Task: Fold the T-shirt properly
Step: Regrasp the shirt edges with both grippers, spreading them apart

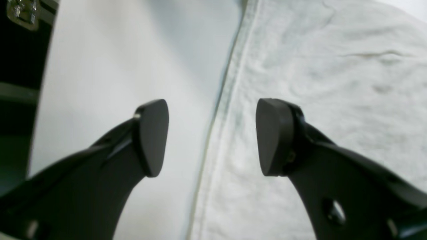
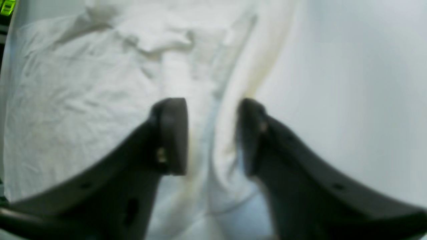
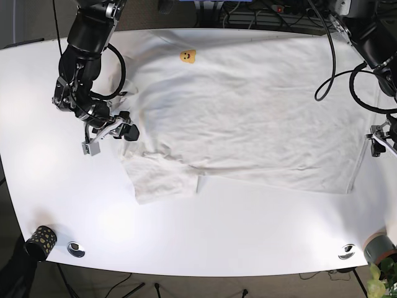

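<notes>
1. The shirt (image 3: pixel 248 118) lies spread flat on the table (image 3: pixel 205 242), hem toward the base view's right, collar end toward its left. A small yellow patch (image 3: pixel 188 56) sits near the far edge. No fold is made yet.
2. The right gripper (image 2: pixel 211 136) hangs over the shirt's sleeve edge on the base view's left. Jaws apart, with a ridge of cloth in line between them; nothing clamped. Whether the pads touch the cloth cannot be told from the blurred wrist view.
3. The left gripper (image 1: pixel 211 136) is at the hem (image 1: pixel 230 93). Jaws part open, one pad over bare table, the other over cloth, so the hem runs between them. Nothing held.
4. Judgement: each arm stands at an opposite end of the shirt, seemingly placed to seize an edge before lifting it across.
5. Risk: the sleeve area is rumpled; a pinch there may gather extra layers.
</notes>
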Robot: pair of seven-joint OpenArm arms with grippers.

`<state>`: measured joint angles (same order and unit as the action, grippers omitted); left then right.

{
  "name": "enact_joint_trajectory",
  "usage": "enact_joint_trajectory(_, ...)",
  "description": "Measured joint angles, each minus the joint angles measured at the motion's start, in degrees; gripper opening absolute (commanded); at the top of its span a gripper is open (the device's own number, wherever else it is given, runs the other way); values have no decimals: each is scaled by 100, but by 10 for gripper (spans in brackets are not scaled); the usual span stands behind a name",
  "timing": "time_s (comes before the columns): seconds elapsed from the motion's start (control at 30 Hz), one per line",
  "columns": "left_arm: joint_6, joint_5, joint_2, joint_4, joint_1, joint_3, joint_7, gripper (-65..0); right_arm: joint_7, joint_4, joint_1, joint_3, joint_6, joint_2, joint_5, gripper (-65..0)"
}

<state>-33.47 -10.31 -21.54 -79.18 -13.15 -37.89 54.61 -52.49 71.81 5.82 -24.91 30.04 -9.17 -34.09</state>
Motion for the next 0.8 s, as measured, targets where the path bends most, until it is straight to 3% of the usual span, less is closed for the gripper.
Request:
enact_joint_trajectory(0.07,2,11,2,407,-195,4,0,-260,-13,2,-9,0,-4,-24,70,-610)
enact_joint_trajectory(0.13,4,-13,7,822,-413,7,-13,-260,-26,-4,4,2,-59,-35,105,-650)
enact_joint_trajectory(0.23,4,33,2,1475,-743,66,-179,-260,-24,-17,9,37,-22,-90,103,-650)
enact_joint_trajectory(0.4,42,636,-24,2658,-1298,787,-1043,-260,-55,-20,7,48,0,-149,118,-650)
enact_joint_trajectory(0.57,37,717,9,3650,-1731,1145,-1552,-260,-55,-22,9,48,0,-149,118,-650)
enact_joint_trajectory(0.8,437,824,-334,4406,-1912,1169,-2142,-260,-50,-22,7,48,0,-155,120,-650)
